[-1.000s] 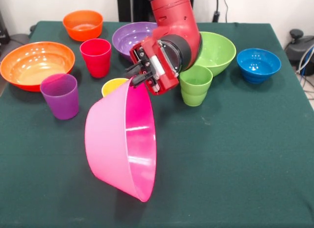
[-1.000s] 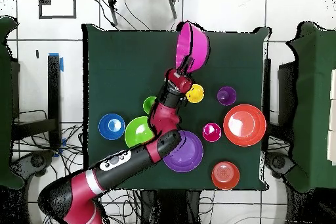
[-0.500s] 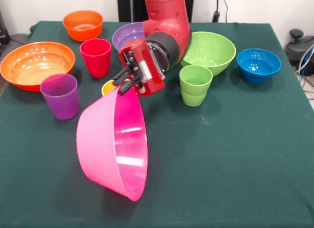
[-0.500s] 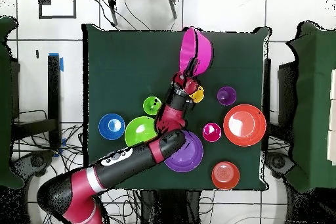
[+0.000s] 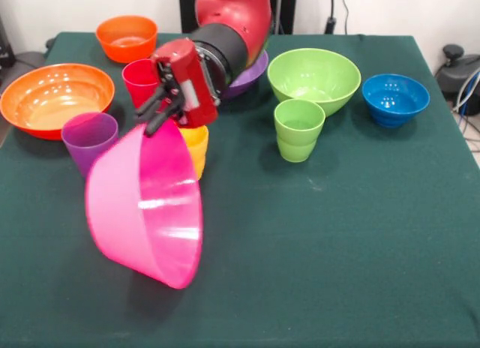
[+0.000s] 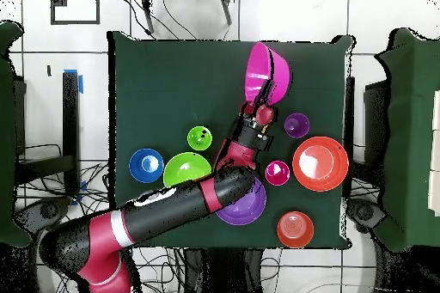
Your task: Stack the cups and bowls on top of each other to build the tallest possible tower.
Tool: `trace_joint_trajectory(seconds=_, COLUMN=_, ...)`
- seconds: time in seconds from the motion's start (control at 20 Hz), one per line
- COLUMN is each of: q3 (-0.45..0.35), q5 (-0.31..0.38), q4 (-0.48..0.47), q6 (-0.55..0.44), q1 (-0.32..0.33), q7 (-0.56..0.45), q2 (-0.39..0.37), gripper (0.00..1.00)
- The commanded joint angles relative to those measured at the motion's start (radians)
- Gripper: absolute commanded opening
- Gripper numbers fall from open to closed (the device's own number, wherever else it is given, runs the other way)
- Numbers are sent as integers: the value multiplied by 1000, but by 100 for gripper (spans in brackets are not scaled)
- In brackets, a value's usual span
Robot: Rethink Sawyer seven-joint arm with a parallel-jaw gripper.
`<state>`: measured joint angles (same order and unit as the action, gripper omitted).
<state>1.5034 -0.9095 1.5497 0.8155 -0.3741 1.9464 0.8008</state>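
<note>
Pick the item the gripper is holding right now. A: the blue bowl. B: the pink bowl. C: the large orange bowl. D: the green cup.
B: the gripper is clamped on the rim of the pink bowl, which hangs tilted on its side above the table, while the other three sit untouched on the cloth.

Swung the gripper and held pink bowl sideways toward the purple cup, uncovering the yellow cup.
</note>
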Motion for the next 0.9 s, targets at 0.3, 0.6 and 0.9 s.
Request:
trace_joint_trajectory(seconds=0.3, q3=-86, q5=170, q4=-73, q6=51, q1=89, q7=81, q2=-127, gripper=0)
trace_joint_trajectory(seconds=0.6, q3=-76, q5=91, q4=-72, q6=104, q1=108, q7=21, q2=-92, gripper=0)
trace_joint_trajectory(seconds=0.9, q3=-73, q5=47, q4=-163, q6=107, q1=160, q7=-32, q2=-63, gripper=0)
